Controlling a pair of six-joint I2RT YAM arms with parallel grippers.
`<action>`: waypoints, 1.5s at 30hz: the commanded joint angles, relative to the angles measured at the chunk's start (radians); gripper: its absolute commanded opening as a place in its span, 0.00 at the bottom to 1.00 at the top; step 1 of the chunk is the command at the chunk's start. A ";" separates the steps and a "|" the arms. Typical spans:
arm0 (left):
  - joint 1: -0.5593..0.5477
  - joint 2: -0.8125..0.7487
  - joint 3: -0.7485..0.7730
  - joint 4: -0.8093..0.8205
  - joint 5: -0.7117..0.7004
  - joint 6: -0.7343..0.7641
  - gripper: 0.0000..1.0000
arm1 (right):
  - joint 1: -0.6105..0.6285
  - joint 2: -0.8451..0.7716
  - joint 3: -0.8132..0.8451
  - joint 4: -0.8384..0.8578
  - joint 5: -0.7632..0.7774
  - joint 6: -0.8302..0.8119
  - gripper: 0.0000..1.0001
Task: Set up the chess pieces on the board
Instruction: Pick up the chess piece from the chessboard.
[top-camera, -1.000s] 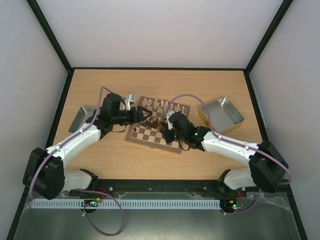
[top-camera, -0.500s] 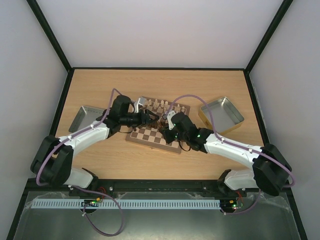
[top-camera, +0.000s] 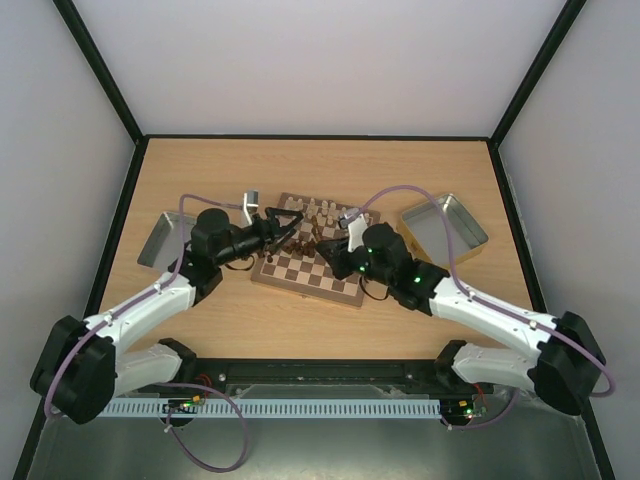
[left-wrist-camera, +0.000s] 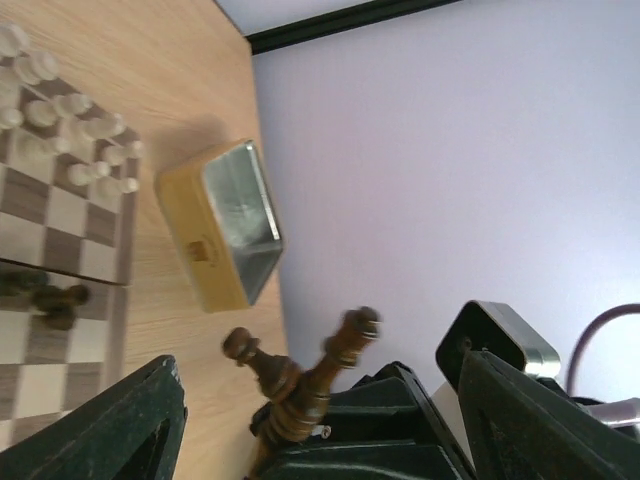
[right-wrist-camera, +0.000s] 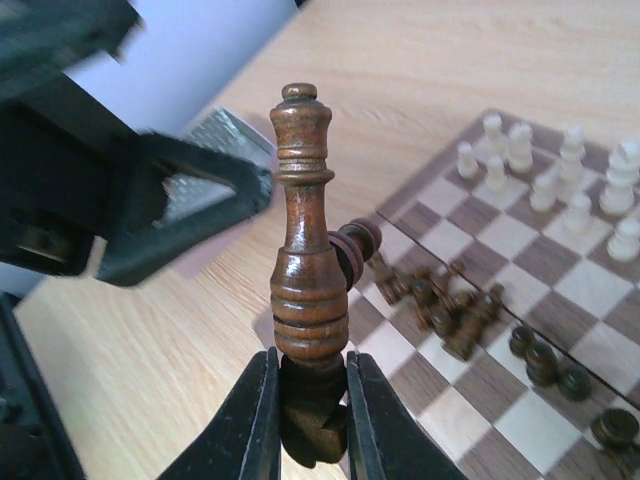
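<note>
The board (top-camera: 300, 291) lies at mid-table. Cream pieces (top-camera: 320, 211) stand along its far side, and they also show in the left wrist view (left-wrist-camera: 60, 130). Dark pieces (right-wrist-camera: 450, 310) lie heaped on the board, with a few standing (right-wrist-camera: 545, 360). My right gripper (top-camera: 328, 250) (right-wrist-camera: 308, 400) is shut on a tall dark piece (right-wrist-camera: 305, 260) held upright above the board's middle. A second dark piece (right-wrist-camera: 357, 247) juts out behind it. My left gripper (top-camera: 289, 226) (left-wrist-camera: 318, 385) is wide open, with its fingers to the left of those two dark pieces (left-wrist-camera: 300, 375).
A grey metal tray (top-camera: 160, 238) sits left of the board. A second tray (top-camera: 445, 228) (left-wrist-camera: 225, 225) sits to its right. Black frame rails and pale walls enclose the table.
My left gripper moved toward the board's middle, then drew back slightly left. My right wrist rose and turned with the dark pieces in its grip, facing the left gripper.
</note>
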 joint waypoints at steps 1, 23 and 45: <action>0.004 -0.027 -0.027 0.211 -0.002 -0.297 0.75 | -0.002 -0.096 0.002 0.104 -0.044 0.033 0.11; -0.044 0.124 -0.037 0.628 0.082 -0.845 0.41 | -0.001 -0.128 0.080 0.094 -0.159 -0.005 0.12; -0.046 -0.001 0.083 -0.085 -0.092 -0.285 0.10 | -0.001 -0.170 0.059 0.080 0.054 0.036 0.11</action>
